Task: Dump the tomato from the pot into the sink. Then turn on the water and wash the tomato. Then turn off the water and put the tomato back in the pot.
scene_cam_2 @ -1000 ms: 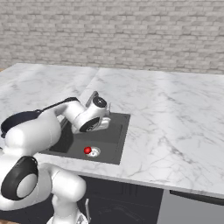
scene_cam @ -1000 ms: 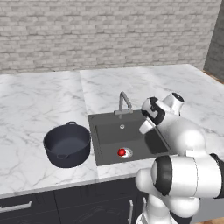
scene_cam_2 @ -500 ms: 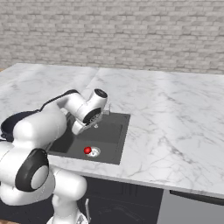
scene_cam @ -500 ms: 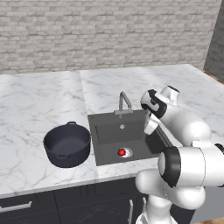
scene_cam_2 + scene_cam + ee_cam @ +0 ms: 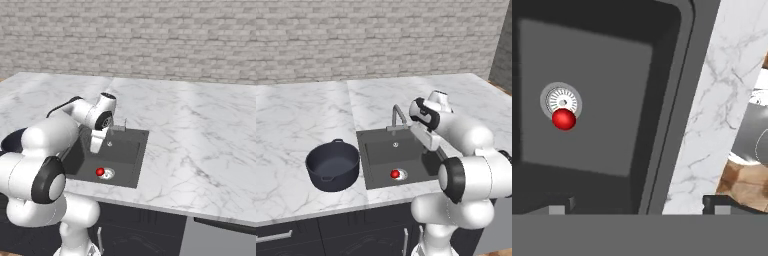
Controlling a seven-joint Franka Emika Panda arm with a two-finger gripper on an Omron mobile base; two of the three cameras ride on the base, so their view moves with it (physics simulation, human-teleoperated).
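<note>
**Setting: rendered domestic kitchen**

White marble bench [image 5: 301, 115]; recessed dark grey sink [image 5: 381, 155] with round silver drain [image 5: 561, 101] and grey metal faucet [image 5: 398, 117]; grey brick backsplash wall [image 5: 376, 37]; dark cabinet fronts [image 5: 331, 235] with bar handles below; dark cooking pot [image 5: 332, 165] standing on the bench.

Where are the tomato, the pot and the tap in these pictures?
tomato [image 5: 395, 174], left base view, on its red top, by the drain.
pot [image 5: 333, 165], left base view, on its dark inside.
faucet [image 5: 398, 114], left base view, on its curved spout.
</note>
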